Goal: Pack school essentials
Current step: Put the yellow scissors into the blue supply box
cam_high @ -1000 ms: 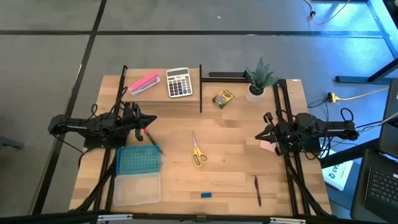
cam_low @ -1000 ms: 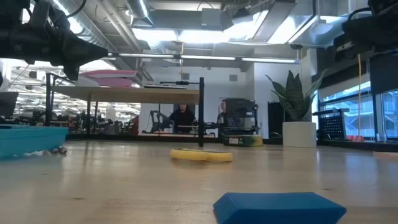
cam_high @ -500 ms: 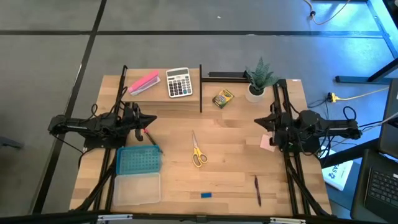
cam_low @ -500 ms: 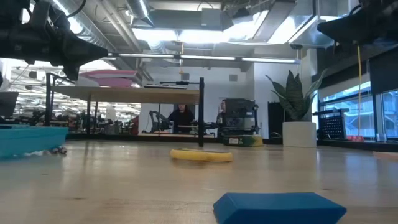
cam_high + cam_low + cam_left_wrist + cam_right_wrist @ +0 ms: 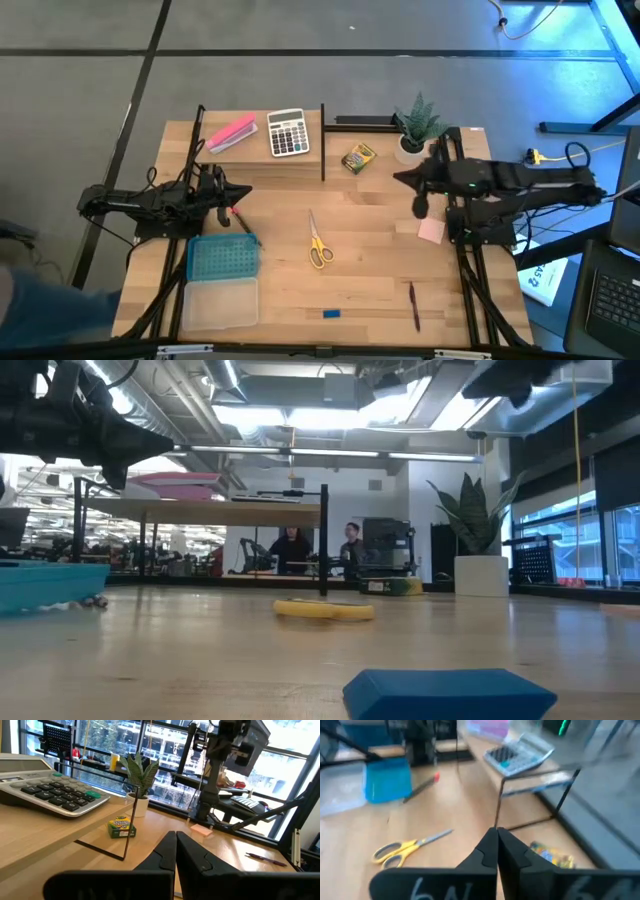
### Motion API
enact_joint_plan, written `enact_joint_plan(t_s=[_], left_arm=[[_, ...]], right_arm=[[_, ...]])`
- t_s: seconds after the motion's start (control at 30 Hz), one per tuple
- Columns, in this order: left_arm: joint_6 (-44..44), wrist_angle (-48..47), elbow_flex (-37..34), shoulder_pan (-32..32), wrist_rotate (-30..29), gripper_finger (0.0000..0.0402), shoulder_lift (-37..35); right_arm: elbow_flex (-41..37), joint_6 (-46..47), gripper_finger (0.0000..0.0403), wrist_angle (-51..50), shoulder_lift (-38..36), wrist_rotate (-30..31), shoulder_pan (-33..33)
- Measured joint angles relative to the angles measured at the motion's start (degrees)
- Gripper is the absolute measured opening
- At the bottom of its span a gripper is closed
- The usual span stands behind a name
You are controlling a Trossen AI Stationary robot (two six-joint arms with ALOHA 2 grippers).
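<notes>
The yellow-handled scissors lie flat mid-table, also in the right wrist view. The yellow-green crayon box sits by the shelf's post. The blue eraser and the dark-red pen lie near the near edge. The red-tipped pencil lies beside the blue box. My right gripper hovers shut, above the table just right of the crayon box. My left gripper waits shut over the pencil's far end.
An open blue box and its clear lid sit near-left. A grey calculator and a pink block rest on the far shelf. A potted plant stands far right, and a pink note lies under the right arm.
My right gripper has risen and swung toward the far edge and the table's left, ending near the crayon box. The pink note it stood over now shows fully. Its fingers have closed fully.
</notes>
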Motion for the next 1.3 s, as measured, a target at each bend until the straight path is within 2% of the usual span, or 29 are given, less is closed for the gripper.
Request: enact_joint_plan(t_s=[0.2, 0.3, 0.43, 0.57, 0.73, 0.83, 1.07, 1.17, 1.3], left_arm=[[-0.19, 0.02, 0.00, 0.02, 0.06, 0.0000, 0.01], [4.92, 0.04, 0.90, 0.04, 0.80, 0.0000, 0.06], [15.59, -0.56, 6.04, -0.72, 4.15, 0.0000, 0.99], [19.10, -6.53, 14.97, -1.68, 3.43, 0.0000, 5.12], [19.10, -16.31, 27.50, -2.77, 2.88, 0.0000, 17.46], [18.99, -23.69, 36.35, -3.40, 2.46, 0.0000, 27.15], [8.10, -43.75, 54.42, -4.51, 2.70, 0.0000, 47.02], [5.83, -48.70, 59.86, -6.19, 3.04, 0.0000, 53.13], [-1.91, -54.32, 65.13, -8.07, 3.04, 0.0000, 59.15]], right_arm=[[14.93, 7.91, 0.0001, -11.05, 14.91, -6.20, 0.00], [20.49, 9.21, 0.0000, -13.56, 19.59, -9.08, 0.00], [26.00, 9.51, 0.0000, -15.21, 22.91, -11.30, 0.02], [30.96, 12.24, 0.0000, -21.52, 25.17, -13.28, 0.31], [36.43, 14.03, 0.0000, -32.10, 27.81, -13.73, 1.75], [37.53, 14.12, 0.0000, -34.12, 28.96, -16.06, 2.72], [37.59, 13.76, 0.0000, -36.21, 31.61, -19.84, 3.88], [37.59, 13.21, 0.0000, -36.25, 33.01, -20.14, 4.22], [37.59, 12.61, 0.0000, -38.35, 34.36, -24.45, 4.22]])
